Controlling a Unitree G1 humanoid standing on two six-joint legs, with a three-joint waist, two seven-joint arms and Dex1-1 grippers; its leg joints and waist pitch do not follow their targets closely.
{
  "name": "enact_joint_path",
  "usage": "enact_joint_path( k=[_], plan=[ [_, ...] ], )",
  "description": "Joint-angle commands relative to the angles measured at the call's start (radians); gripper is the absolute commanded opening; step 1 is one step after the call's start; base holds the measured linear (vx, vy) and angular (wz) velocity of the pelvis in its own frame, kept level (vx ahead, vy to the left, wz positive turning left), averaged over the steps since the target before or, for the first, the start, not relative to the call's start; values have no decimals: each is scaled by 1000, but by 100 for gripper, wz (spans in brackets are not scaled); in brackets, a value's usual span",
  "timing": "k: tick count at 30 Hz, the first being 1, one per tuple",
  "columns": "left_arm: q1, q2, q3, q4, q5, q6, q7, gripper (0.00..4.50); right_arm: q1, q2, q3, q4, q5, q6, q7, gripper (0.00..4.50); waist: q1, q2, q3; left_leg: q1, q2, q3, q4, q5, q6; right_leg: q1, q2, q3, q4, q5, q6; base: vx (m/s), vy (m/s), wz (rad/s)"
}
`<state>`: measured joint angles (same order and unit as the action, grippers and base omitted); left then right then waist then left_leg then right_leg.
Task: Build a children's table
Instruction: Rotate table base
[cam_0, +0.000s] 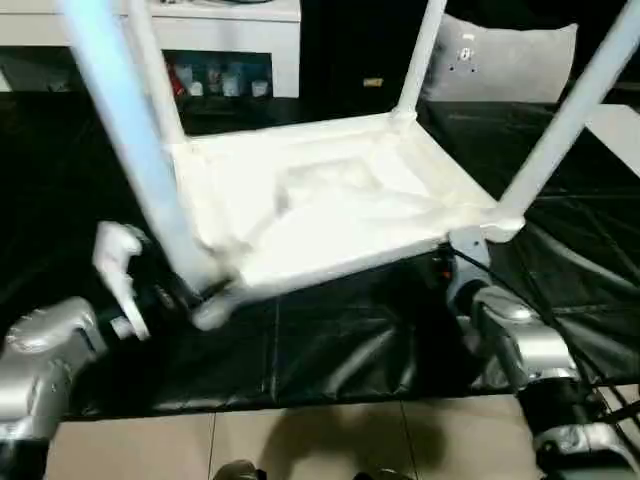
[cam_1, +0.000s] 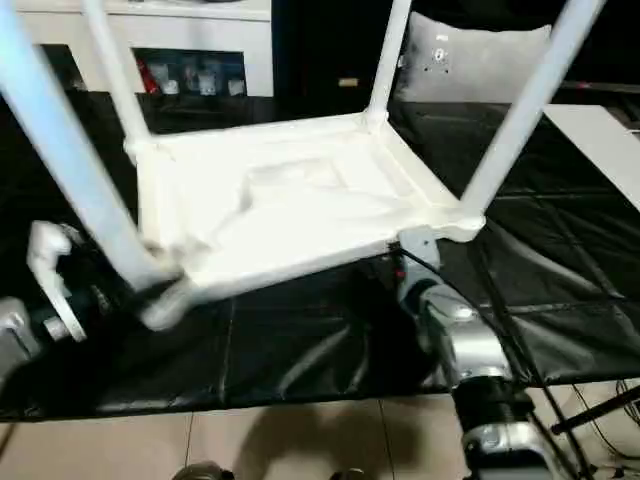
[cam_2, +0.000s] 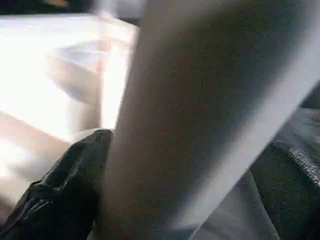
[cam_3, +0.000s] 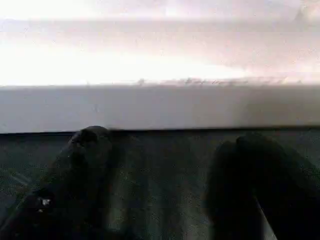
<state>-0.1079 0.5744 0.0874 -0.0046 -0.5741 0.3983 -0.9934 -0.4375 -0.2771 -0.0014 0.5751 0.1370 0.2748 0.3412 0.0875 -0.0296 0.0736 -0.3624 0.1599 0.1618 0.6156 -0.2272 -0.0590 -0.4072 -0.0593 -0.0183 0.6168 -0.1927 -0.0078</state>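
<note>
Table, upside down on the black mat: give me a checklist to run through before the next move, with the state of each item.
1. All four legs stand up from the table top: ok, four show in the head views.
2. Table top lies level on the black mat: ok; it lies flat, only turned at an angle.
3. Left tool at the near-left leg: ok, one black finger lies against the leg; grip cannot tell.
4. Right tool open: ok, its fingers stand apart under the table's edge.
5. Right tool touching the edge: cannot tell.
6. Near-left leg fully seated in its corner: cannot tell.
</note>
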Motion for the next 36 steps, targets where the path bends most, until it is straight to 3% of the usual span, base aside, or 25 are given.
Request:
enact_joint_path(
  k=[1,6,7,8,9,10,14,17,21,22,23,24,28,33,34,35,36],
  plan=[
    [-5,-15,-61,-95,-52,52,-23,447,-31,-11,-16,71,-11,-38,13,450,-9,2,-62,10,55,-2,-87,-77,13,52,-73,39,-48,-66,-255,0,0,0],
    [-32,-73,-116,-229,-157,144,-19,447,-70,-14,-11,142,-18,-86,47,450,-12,-7,-61,10,55,1,-85,-103,1,52,-72,43,-53,-128,-251,0,0,0],
    [-43,-91,-127,-260,-194,172,-16,447,-80,-13,-7,153,-19,-94,60,450,-17,-19,-63,7,54,3,-84,-98,5,55,-70,43,-51,-131,-245,0,0,0],
    [-44,-91,-127,-261,-195,172,-16,447,-80,-13,-7,154,-19,-95,60,450,-18,-15,-63,7,53,2,-83,-97,6,54,-70,44,-53,-145,-240,0,0,0],
    [-56,-111,-139,-301,-248,214,-11,447,-94,-10,1,172,-19,-111,82,450,-22,-23,-64,6,52,4,-82,-95,9,54,-69,44,-54,-150,-237,0,0,0],
    [-62,-121,-149,-324,-279,236,-7,447,-100,-7,8,179,-20,-119,98,450,-26,-21,-64,6,52,4,-79,-93,7,53,-68,43,-54,-161,-237,0,0,0],
    [-79,-155,-193,-389,-351,311,13,447,-127,13,37,224,-32,-172,173,450,-41,-29,-65,0,54,3,-77,-88,7,56,-65,41,-52,-159,-239,0,0,0],
    [-101,-190,-236,-395,-346,330,19,447,-133,40,79,223,-42,-198,250,450,-48,-31,-67,-3,53,3,-73,-62,25,59,-65,41,-50,-140,-241,0,0,0],
    [-116,-213,-253,-394,-351,348,41,447,-140,61,100,238,-54,-223,289,450,-53,-28,-68,-2,56,3,-72,-65,22,59,-66,42,-51,-143,-250,0,0,0],
    [-125,-228,-264,-386,-341,345,51,447,-144,72,108,247,-59,-231,293,450,-52,-21,-68,1,57,3,-72,-69,19,58,-65,42,-51,-144,-254,0,0,0],
    [-129,-236,-267,-382,-337,344,59,447,-148,77,110,255,-63,-238,293,450,-54,-23,-68,2,57,4,-71,-72,18,56,-63,42,-53,-143,-255,0,0,0],
    [-132,-241,-270,-378,-329,339,64,447,-149,80,110,256,-62,-240,293,450,-51,-19,-68,3,57,4,-71,-74,14,57,-63,42,-52,-138,-259,0,0,0],
    [-177,-304,-297,-319,-231,271,119,447,-145,124,125,259,-62,-268,340,450,-51,-23,-68,3,59,2,-73,-95,9,59,-63,42,-55,-155,-249,0,0,0],
    [-222,-357,-312,-275,-186,230,155,447,-128,160,149,262,-75,-292,361,450,-49,-22,-69,4,60,1,-73,-92,10,58,-65,43,-55,-157,-248,0,0,0],
    [-238,-383,-316,-248,-155,200,176,447,-129,171,146,277,-82,-306,342,450,-48,-12,-70,7,60,1,-72,-89,10,56,-63,41,-56,-133,-256,0,0,0],
    [-240,-388,-316,-242,-147,193,182,447,-129,173,144,280,-83,-307,336,450,-48,-14,-71,8,60,2,-72,-87,11,56,-62,41,-54,-123,-260,0,0,0],
    [-257,-418,-311,-206,-101,146,219,447,-132,178,127,294,-85,-316,299,450,-45,-9,-71,8,60,0,-73,-84,12,57,-64,41,-52,-110,-264,0,0,0]
  ],
)
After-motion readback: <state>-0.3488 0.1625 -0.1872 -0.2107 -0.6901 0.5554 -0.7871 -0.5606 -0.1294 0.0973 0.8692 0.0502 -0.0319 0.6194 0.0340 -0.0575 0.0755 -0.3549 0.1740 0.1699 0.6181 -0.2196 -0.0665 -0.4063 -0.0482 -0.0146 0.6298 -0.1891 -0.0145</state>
